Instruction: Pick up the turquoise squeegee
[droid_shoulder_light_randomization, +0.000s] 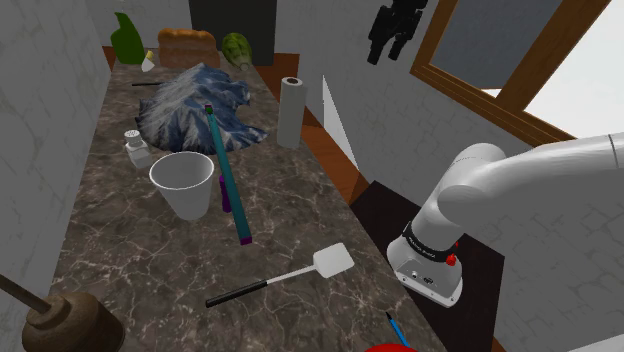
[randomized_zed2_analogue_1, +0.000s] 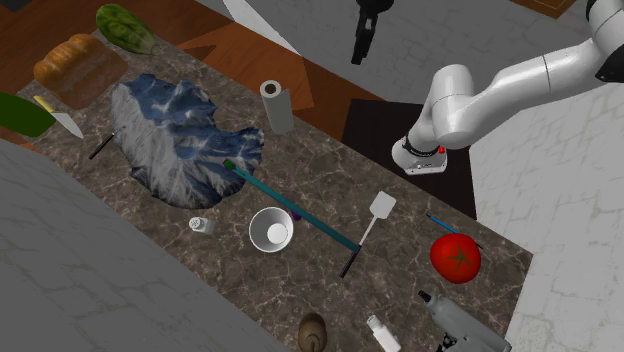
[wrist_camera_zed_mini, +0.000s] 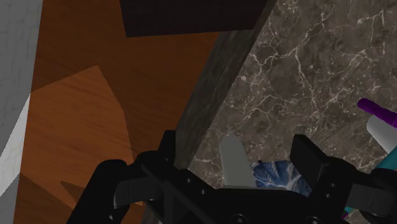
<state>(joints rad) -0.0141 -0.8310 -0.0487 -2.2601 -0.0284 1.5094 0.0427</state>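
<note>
High over the edge of the surface (droid_shoulder_light_randomization: 120, 250), the gripper (droid_shoulder_light_randomization: 395, 30) hangs open and empty — ready to straddle a handle, I guess — while the turquoise squeegee (droid_shoulder_light_randomization: 227, 175) lies mid-surface, one end on the blue cloth (droid_shoulder_light_randomization: 190, 100), beside the white cup (droid_shoulder_light_randomization: 183, 185).

A round white cup (droid_shoulder_light_randomization: 185, 200) and crumpled blue cloth (droid_shoulder_light_randomization: 190, 100) crowded the long turquoise squeegee (droid_shoulder_light_randomization: 228, 180); the dark marbled surface (droid_shoulder_light_randomization: 300, 210) on its other side lay open.

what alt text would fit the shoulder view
A turquoise squeegee lies along a dark marble counter, beside a white cup, its far end on a blue cloth. A spatula lies nearer; the black jaws hang high above, by a window.
</note>
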